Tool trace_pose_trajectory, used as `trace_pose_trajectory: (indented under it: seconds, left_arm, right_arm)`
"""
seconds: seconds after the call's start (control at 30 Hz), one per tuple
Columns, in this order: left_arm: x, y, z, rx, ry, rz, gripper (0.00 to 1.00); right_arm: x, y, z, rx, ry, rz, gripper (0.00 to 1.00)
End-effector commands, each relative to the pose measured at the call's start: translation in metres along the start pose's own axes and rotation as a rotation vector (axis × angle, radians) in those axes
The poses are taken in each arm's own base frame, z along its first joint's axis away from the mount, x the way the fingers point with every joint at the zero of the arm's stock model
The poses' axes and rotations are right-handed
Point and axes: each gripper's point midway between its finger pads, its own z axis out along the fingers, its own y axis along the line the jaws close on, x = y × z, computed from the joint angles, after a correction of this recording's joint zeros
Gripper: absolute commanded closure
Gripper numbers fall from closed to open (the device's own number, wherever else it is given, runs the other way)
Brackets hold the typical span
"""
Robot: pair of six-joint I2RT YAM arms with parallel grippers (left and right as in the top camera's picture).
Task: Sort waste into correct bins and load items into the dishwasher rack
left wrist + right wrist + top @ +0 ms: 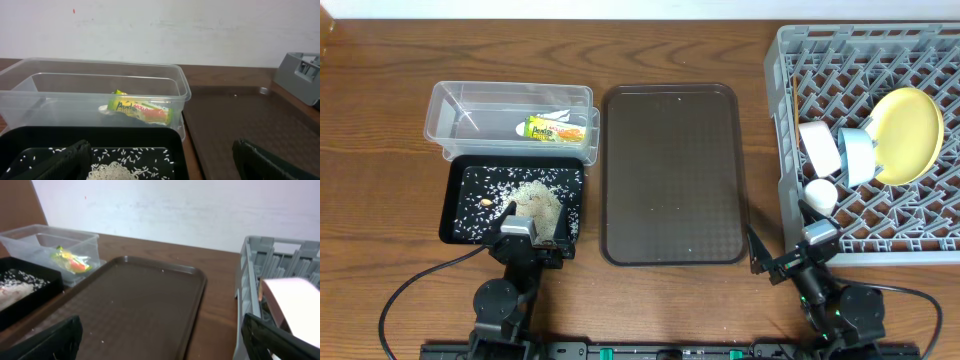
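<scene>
The green-and-orange snack wrapper (pixel 560 128) lies in the clear tub (pixel 450 92); it also shows in the left wrist view (pixel 142 111). Rice grains (pixel 535 200) lie heaped and scattered in the black tray (pixel 452 215). The yellow plate (pixel 908 135), light blue bowl (pixel 855 155), white bowl (pixel 818 145) and white cup (pixel 821 193) stand in the grey rack (pixel 780 60). Wooden chopsticks stand at the rack's left edge. My left gripper (pixel 532 240) (pixel 167 162) is open and empty over the black tray's near edge. My right gripper (pixel 785 255) (pixel 165 340) is open and empty, between the brown tray and the rack.
The flat brown serving tray (pixel 670 170) lies between the bins and the rack, with a few crumbs on it. A small orange scrap (pixel 485 203) lies in the black tray. Bare wooden table shows at the far left and along the front edge.
</scene>
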Motion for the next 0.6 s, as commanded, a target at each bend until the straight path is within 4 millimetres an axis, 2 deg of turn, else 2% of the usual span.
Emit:
trace_pose_trajectory:
  seconds: [0.0, 0.57]
  left_arm:
    - [0.0159, 0.0046, 0.0009, -0.019, 0.046, 0.019, 0.07]
    - [0.0159, 0.0046, 0.0009, -0.019, 0.046, 0.018, 0.08]
  right_arm:
    - [0.0032, -0.0014, 0.0025, 0.0, -0.027, -0.017, 0.01]
    - [0.0056, -0.0016, 0.0025, 0.001, -0.017, -0.014, 0.01]
